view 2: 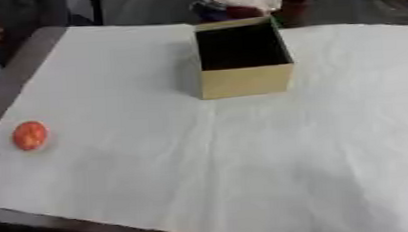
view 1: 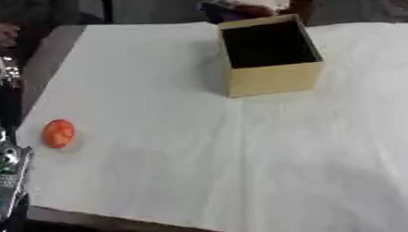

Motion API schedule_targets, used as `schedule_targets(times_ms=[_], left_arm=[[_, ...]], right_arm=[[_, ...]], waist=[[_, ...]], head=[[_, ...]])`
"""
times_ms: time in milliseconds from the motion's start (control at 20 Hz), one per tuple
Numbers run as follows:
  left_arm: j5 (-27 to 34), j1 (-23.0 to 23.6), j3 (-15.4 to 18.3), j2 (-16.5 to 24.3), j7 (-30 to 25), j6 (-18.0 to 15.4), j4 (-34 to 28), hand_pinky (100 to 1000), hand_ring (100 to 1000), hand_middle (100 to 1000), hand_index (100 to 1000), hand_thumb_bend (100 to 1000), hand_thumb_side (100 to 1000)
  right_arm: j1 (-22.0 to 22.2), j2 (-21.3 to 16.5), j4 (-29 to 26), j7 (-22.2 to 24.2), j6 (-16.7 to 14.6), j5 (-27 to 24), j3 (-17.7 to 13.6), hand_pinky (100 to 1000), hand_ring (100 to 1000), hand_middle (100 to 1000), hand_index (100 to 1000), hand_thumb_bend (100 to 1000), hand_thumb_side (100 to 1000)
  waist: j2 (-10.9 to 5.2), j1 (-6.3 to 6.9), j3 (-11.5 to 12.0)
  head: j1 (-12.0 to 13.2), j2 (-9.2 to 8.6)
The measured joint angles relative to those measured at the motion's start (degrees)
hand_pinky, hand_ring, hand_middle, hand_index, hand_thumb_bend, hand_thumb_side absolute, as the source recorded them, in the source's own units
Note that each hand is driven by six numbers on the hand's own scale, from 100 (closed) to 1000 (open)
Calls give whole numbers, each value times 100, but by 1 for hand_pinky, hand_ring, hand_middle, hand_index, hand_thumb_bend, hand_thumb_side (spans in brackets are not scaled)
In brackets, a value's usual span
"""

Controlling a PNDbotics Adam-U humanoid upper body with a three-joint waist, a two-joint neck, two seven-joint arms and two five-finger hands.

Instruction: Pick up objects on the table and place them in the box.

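An orange round object (view 1: 57, 133) lies on the white cloth near the table's left edge. An open cardboard box (view 1: 269, 78) with a dark inside stands at the far middle of the table, and I see nothing in it. My left hand (view 1: 2, 96) shows at the left edge of the left eye view, black with silver tips. Its fingers point up and away, straight, holding nothing. It sits just left of and beyond the orange object, apart from it. My right hand is out of both views.
The white cloth (view 1: 244, 156) covers most of the brown table (view 1: 51, 51), whose bare strip runs along the left side. My left forearm (view 1: 0, 168), silver with green lights, fills the lower left corner. People and clutter sit beyond the far edge.
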Motion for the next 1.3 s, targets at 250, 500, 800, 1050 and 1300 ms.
schedule_targets(times_ms=[250, 500, 800, 1050, 1300], left_arm=[[-1398, 232, -12, 434, -1581, 764, 7, 792, 636, 611, 810, 100, 572], [-2678, 368, -32, 800, -3065, 1267, 0, 784, 648, 627, 812, 242, 485], [-3611, 474, -91, 990, -4294, 1386, -35, 773, 656, 660, 827, 314, 396], [-3930, 592, -110, 991, -4801, 1415, 90, 768, 661, 666, 837, 344, 385], [-4090, 633, -133, 992, -5025, 1464, 313, 767, 669, 684, 860, 369, 402]], right_arm=[[1, -1, 10, 2, -1, 6, 0, 720, 1000, 744, 964, 100, 470], [1, -1, 29, 11, 9, 25, 0, 720, 1000, 744, 964, 100, 470], [3, -2, 31, 16, 13, 43, 0, 720, 1000, 743, 964, 100, 470], [28, -2, 32, 16, 13, 46, 0, 720, 1000, 743, 964, 100, 470], [41, -2, 32, 18, 11, 47, 0, 720, 1000, 743, 964, 100, 470]], waist=[[0, 41, -2], [-3, 77, -9], [-29, 87, -25], [-32, 88, -43], [-32, 81, -43]], head=[[-20, 0], [-49, 0], [-54, 0], [-79, 0], [-92, 0]])
